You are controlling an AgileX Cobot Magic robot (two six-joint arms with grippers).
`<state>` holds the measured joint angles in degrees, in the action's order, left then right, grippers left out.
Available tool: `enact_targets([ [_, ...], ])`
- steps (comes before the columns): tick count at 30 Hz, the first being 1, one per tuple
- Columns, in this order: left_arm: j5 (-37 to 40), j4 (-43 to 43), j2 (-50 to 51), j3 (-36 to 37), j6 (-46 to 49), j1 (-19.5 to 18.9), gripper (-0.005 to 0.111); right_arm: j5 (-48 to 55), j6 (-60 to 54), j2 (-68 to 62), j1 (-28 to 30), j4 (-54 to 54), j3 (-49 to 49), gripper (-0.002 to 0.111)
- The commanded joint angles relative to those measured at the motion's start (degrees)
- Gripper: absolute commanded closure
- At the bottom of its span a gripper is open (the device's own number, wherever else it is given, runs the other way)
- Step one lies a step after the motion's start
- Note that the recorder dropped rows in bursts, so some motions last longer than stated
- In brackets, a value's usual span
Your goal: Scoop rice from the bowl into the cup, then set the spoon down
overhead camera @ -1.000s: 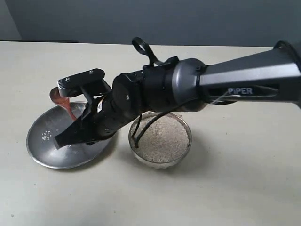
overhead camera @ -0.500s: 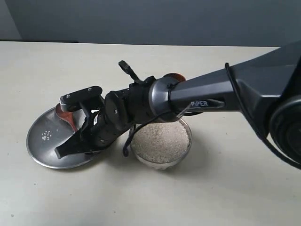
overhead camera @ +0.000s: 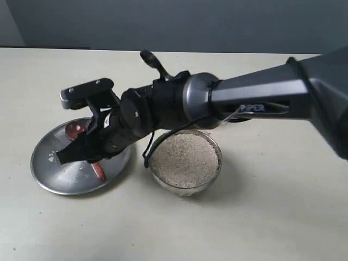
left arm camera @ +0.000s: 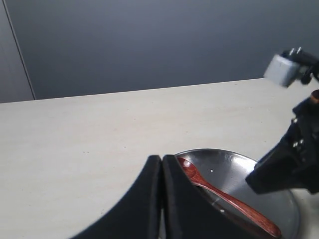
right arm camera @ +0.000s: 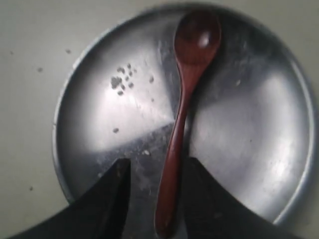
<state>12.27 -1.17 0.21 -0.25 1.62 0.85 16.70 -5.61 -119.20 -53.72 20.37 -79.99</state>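
**Spoon's on the plate, quick notes on how it'd handle**

The dark reddish-brown wooden spoon [right arm camera: 182, 124] with the small round head lies flat on the big flat steel plate [right arm camera: 249, 149], in the lower left of the exterior frame, with a few stray grains beside it. The right gripper [right arm camera: 158, 161] hangs right over it with its fingers spread, one on either side of the slim handle. As far as I can tell it isn't pinching anything. The left gripper [left arm camera: 162, 158] is pressed together with nothing in it. The round shiny steel bowl [overhead camera: 157, 173] of white rice [overhead camera: 185, 155] sits just right of the plate on the pale counter [overhead camera: 272, 217]. I can't spot the cup; the arm probably hides it.

Handling-wise, my guess is that it's light, stiff, smooth wood, so it could roll or skate on that slick steel. The best hold looks like mid-handle, squeezed across the narrow width, well back from the head.
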Motion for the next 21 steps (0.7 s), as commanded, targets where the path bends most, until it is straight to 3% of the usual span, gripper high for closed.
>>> enact_targets([
  [1,-0.38,-0.06,-0.21,0.25,-0.06,0.30,0.106,0.83,-0.21,6.87,-0.01,-7.38,-0.38,0.073],
  [6,-0.38,-0.06,-0.21,0.25,-0.06,0.30,0.106,4.55,6.81,12.36,0.55,-16.42,-0.27,0.079],
  [12,-0.38,-0.06,-0.21,0.25,-0.06,0.30,0.106,10.92,18.46,17.78,1.67,-31.02,-0.27,0.109],
  [21,-0.38,-0.06,-0.21,0.25,-0.06,0.30,0.106,18.59,19.32,24.91,1.67,-40.66,1.21,0.109],
])
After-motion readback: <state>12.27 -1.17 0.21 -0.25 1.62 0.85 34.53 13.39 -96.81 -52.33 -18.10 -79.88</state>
